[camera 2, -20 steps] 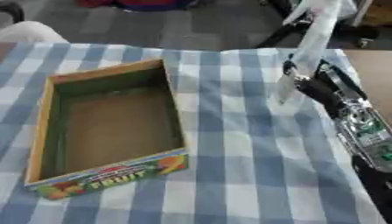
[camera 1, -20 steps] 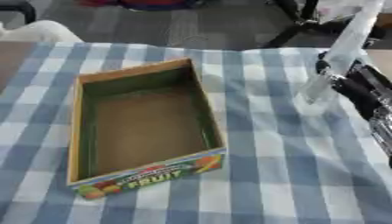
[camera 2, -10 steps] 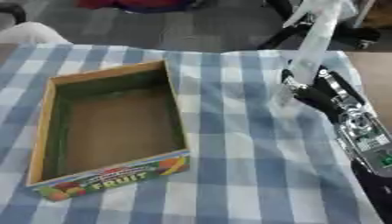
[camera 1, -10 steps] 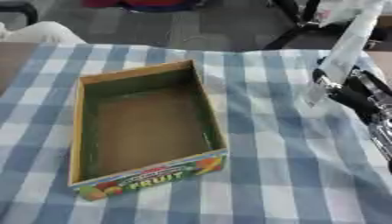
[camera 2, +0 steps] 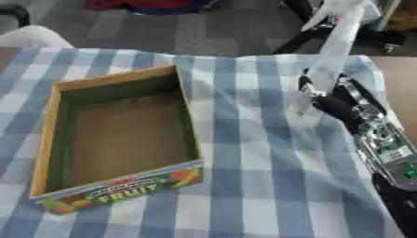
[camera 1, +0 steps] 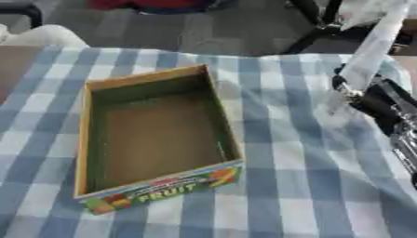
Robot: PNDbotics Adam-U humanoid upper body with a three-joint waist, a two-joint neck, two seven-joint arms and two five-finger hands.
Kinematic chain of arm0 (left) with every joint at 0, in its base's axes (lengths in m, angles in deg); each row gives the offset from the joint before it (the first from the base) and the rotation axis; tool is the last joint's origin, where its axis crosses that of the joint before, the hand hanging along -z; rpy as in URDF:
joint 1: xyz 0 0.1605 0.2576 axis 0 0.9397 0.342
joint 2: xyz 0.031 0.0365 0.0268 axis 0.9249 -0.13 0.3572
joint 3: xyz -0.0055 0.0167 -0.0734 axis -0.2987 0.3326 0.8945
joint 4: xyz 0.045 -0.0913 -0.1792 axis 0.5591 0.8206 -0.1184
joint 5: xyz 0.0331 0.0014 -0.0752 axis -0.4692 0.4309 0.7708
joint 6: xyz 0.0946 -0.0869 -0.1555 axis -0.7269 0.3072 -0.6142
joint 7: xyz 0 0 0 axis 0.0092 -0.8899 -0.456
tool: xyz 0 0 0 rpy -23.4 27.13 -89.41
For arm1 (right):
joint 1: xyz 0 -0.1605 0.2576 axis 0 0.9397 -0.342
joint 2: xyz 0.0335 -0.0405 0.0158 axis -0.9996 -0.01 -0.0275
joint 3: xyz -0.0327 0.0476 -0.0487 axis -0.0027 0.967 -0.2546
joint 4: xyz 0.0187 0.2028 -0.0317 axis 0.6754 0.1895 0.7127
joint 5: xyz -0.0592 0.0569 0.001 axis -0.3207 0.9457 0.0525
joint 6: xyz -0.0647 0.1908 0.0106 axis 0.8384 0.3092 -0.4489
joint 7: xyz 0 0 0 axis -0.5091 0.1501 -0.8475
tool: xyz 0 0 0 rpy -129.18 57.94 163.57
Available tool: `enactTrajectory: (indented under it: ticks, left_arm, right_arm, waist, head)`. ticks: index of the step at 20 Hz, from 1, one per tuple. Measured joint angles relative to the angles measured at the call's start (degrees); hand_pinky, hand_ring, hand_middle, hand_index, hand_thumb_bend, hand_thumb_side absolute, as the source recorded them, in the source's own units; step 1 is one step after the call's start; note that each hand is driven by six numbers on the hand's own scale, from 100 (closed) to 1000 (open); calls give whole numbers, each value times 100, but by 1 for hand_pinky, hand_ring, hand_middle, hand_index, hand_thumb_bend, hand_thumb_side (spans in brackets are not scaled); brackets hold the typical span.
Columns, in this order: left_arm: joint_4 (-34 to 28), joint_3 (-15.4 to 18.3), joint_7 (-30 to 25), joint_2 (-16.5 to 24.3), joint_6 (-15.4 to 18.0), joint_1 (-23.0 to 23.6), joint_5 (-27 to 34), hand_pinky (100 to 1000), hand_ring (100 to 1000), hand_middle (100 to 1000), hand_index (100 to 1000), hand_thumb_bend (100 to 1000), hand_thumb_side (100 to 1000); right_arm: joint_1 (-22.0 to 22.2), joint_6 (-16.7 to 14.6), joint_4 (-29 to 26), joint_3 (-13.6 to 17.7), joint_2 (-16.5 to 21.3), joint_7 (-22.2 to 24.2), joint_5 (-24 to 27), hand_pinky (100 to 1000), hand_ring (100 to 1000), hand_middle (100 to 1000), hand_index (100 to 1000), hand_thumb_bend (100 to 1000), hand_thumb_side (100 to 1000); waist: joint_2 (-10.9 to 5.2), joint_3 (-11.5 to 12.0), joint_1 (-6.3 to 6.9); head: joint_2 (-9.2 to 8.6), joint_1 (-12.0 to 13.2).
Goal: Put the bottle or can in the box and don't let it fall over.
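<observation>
Checked tablecloth (camera 2: pixel 260 186) and open fruit box (camera 2: pixel 122 135) at left unchanged in place, right hand (camera 2: pixel 326 100) at far right still curled round pale clear bottle (camera 2: pixel 334 51), held upright and leaning slightly, shifted marginally nearer, well apart from box, left hand unseen.

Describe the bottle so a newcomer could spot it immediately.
On the blue-and-white checked tablecloth, look right of the open fruit box. At the cloth's right edge the right hand grips a tall, pale, translucent bottle, the only tall thing there.
</observation>
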Motion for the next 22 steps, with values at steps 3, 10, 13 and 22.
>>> enactTrajectory:
  ticks: [3, 10, 13, 22]
  left_arm:
    - [0, 0, 0, 0, 0, 0, 0, 985, 479, 571, 769, 663, 427]
    - [-1, 0, -4, -1, -4, 0, 0, 986, 479, 571, 769, 660, 428]
    - [-3, 1, -9, -1, -9, 1, 0, 986, 479, 572, 769, 660, 428]
    - [-31, 1, -13, -1, -13, 5, 0, 986, 479, 573, 769, 659, 431]
  right_arm:
    - [-2, 48, 0, -23, -20, -88, 140, 862, 1000, 980, 459, 100, 469]
    - [-14, 164, -8, -29, -22, -205, 421, 866, 1000, 974, 274, 100, 415]
    - [-10, 175, -22, -30, -21, -227, 436, 866, 1000, 967, 175, 100, 379]
    - [74, 234, -131, -49, -11, -190, 523, 867, 1000, 953, 117, 100, 338]
  waist:
    - [0, 2, -1]
    - [0, 2, -5]
    - [-1, 0, -5]
    - [-43, -39, 0]
  head:
    - [0, 0]
    - [0, 0]
    - [0, -1]
    - [18, -1]
